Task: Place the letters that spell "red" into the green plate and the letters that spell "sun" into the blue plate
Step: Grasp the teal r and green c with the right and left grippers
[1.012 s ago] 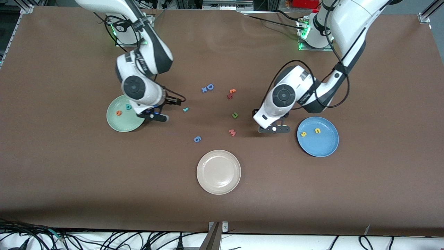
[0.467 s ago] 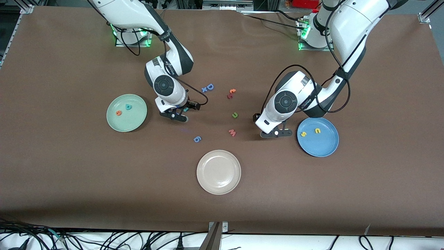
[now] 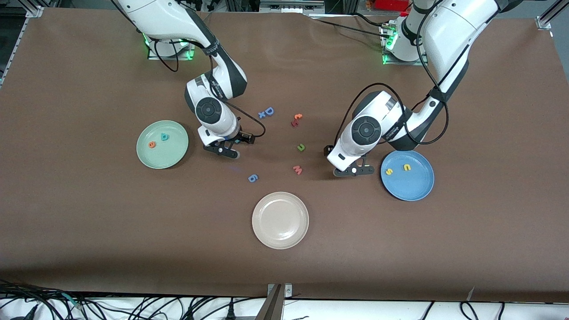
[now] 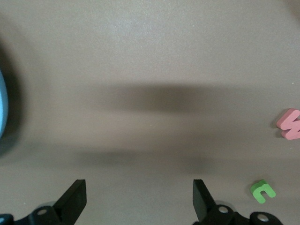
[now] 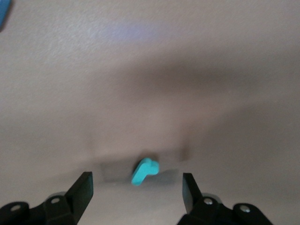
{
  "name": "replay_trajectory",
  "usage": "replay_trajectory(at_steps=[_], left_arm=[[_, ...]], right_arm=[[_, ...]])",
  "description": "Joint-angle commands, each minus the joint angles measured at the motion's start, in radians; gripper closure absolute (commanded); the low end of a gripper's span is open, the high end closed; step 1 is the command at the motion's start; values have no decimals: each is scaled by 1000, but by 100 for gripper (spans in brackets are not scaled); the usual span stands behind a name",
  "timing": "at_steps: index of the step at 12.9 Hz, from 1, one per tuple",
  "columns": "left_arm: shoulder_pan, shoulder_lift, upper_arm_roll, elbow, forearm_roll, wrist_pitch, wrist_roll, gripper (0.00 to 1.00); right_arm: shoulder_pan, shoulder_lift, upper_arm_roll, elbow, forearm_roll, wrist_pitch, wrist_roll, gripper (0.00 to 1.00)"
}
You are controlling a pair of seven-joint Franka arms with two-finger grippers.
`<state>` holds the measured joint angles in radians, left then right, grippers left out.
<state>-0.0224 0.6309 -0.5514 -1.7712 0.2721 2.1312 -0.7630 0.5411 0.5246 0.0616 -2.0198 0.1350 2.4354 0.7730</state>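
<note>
Progress: orange "e" (image 3: 152, 144) and teal "d" (image 3: 165, 137) lie in the green plate (image 3: 176, 153), yellow "s" (image 3: 389, 171) and "u" (image 3: 406, 167) in the blue plate (image 3: 418, 189). Right gripper (image 5: 136, 190) has open, empty jaws straddling the teal "r" (image 5: 144, 170) on the tabletop; left gripper (image 4: 139, 197) waits, jaws wide and empty (green "n" (image 4: 263, 191) lies outside them).

This looks like a robotics lab: two white arms (image 3: 213, 89) are bolted to a brown-covered counter (image 3: 89, 231) framed by aluminium rails (image 3: 26, 13), with loose cables (image 3: 133, 306) tangled along its near edge and, probably, equipment racks past the arm bases.
</note>
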Motion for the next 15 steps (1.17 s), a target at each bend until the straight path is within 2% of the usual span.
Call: replay_trajectory(at_steps=[1,3,6,8,12,15], left_arm=[[-11,30,-5,21,-37,56,-41,0],[-36,42,-5,21,-45,79,-80,5],[-73,70,-5,16,-45,153,-200,6],[-79,76,-7,12,-45,176,-255,6],[-146,108,-4,9,-39,248,-375,7],[-182,121,1,7,-30,254,-455,11]], right_arm=[[5,-9,-11,-24,-28,40,0,16],[5,-8,-9,-24,-28,42,2,18],[5,-5,-8,-25,-25,42,14,25],[5,0,-6,-28,-26,43,11,38],[5,6,-6,-28,-26,50,11,72],[5,8,-8,-28,-26,50,11,81]])
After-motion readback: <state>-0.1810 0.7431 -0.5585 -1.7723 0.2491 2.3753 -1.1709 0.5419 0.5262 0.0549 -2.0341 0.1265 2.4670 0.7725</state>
